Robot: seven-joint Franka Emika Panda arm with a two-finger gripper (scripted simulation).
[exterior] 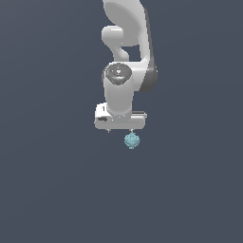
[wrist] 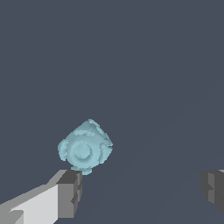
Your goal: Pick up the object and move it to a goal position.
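The object [exterior: 132,140] is a tiny pale teal-blue knobbly lump on the flat dark grey surface. In the exterior view it shows just under the white gripper [exterior: 121,129], toward the exterior view's right end of the hand. In the wrist view the object [wrist: 85,148] lies just past the tip of one grey finger [wrist: 70,192]. The other finger [wrist: 213,189] is far off to the side. The gripper [wrist: 142,190] is open wide and holds nothing. The object is not between the fingers, and I cannot tell whether the nearer fingertip touches it.
The white arm [exterior: 126,57] rises above the gripper to the top of the exterior view. A plain dark grey surface [exterior: 57,190] fills everything around it. No other objects and no goal marker show.
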